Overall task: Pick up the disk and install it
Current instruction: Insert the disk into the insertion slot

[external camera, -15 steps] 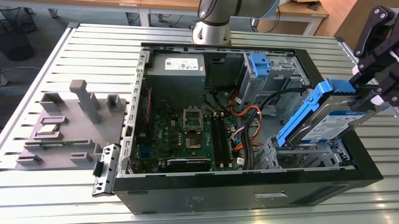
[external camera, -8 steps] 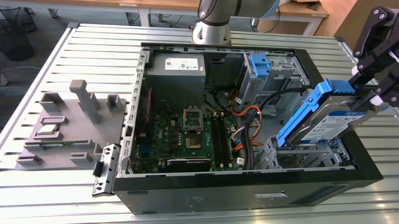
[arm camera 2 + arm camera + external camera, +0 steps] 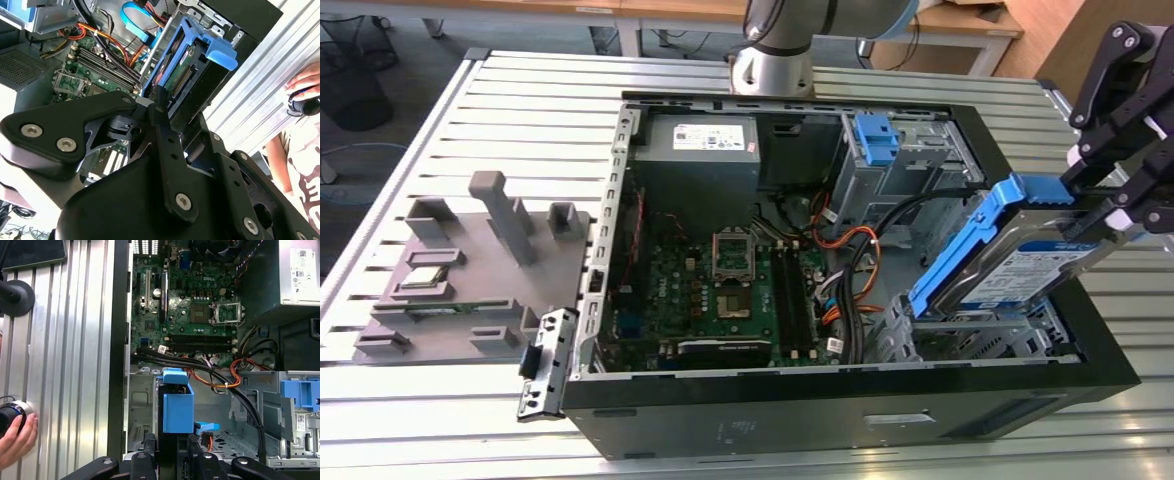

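Exterior view, right of frame: gripper (image 3: 1105, 205) clenched on disk (image 3: 1027, 268), held tilted just above drive cage (image 3: 987, 328). Likely hazard: skewed descent jamming blue frame (image 3: 961, 250) against cage rim or snagging cables (image 3: 851, 240).

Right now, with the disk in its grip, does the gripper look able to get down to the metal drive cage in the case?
Probably yes. The gripper holds the disk tilted just above the drive cage, whose top is open; the cables seem to run beside it, not across it.
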